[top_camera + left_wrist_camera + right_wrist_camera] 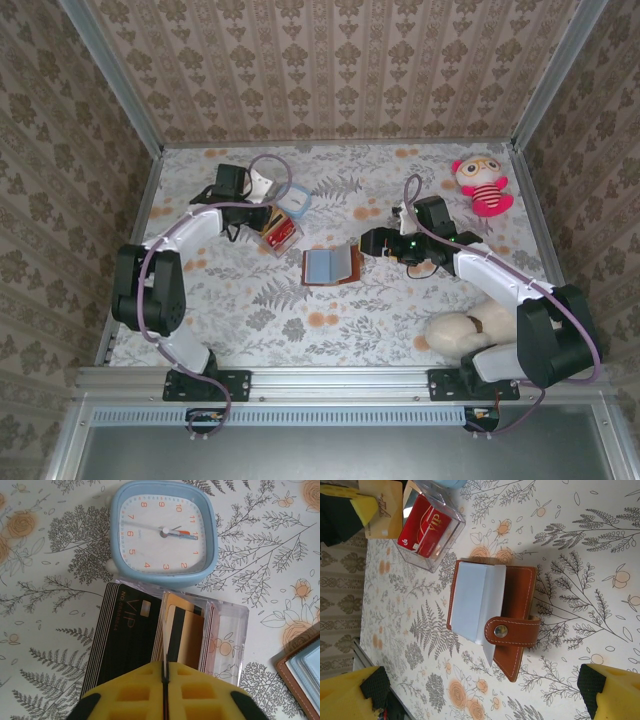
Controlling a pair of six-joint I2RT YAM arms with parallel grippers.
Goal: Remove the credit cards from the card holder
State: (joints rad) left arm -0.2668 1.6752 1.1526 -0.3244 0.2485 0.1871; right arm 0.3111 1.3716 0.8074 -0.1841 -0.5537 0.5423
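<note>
While open — card holder [331, 266] left-to-right

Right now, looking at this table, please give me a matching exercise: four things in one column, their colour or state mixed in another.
Things:
1. card holder
2. alarm clock
3. plush doll
4. right gripper

Colour or state:
a. pink
b. jaws wide open
c. brown, lying open
d. light blue, white dial

Pairs: 1-c, 2-d, 3-a, 4-b
</note>
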